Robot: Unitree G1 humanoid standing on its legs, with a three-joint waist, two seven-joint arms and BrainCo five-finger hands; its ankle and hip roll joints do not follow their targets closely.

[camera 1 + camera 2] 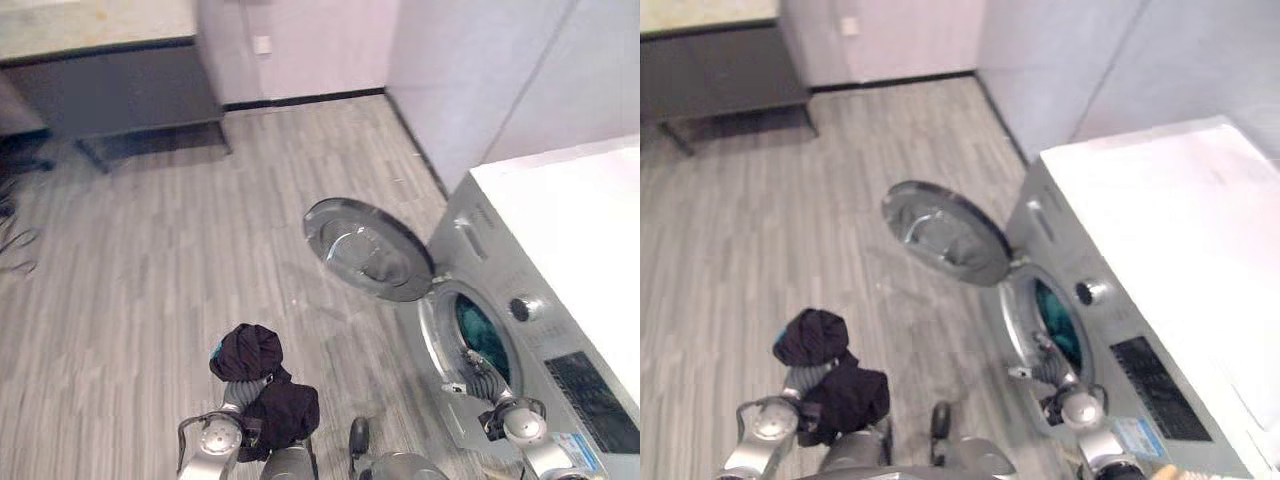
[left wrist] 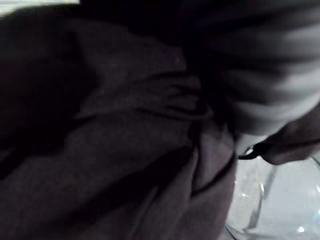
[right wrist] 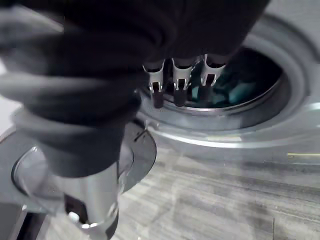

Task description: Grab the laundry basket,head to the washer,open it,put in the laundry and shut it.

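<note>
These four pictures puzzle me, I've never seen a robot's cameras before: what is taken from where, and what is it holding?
Two pictures come from the robot's head, looking down at a wood-look floor. The other two come from cameras on its wrists. A silver washer stands on the robot's right, its round door swung open, with teal laundry in the drum. The left hand holds up a bundle of dark clothes, which fills its wrist view. The right hand reaches toward the drum opening, its fingers relaxed and holding nothing.
</note>
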